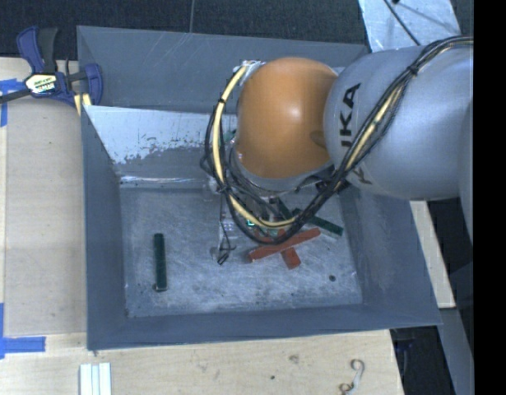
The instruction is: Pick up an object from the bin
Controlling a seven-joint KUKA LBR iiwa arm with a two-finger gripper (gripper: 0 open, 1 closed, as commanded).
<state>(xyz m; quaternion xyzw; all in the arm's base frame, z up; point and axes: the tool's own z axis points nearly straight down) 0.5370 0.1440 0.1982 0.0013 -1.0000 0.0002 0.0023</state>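
Beneath the orange wrist cover, amid looped cables, the gripper is seen low over the middle of the grey bin. Whether it is open or closed, and whether anything is held, cannot be told, as it is largely hidden. Just beside it, on the arm's side, crossed red-brown flat pieces are seen, with a dark green piece beyond them. A dark green rod is laid well apart on the opposite side.
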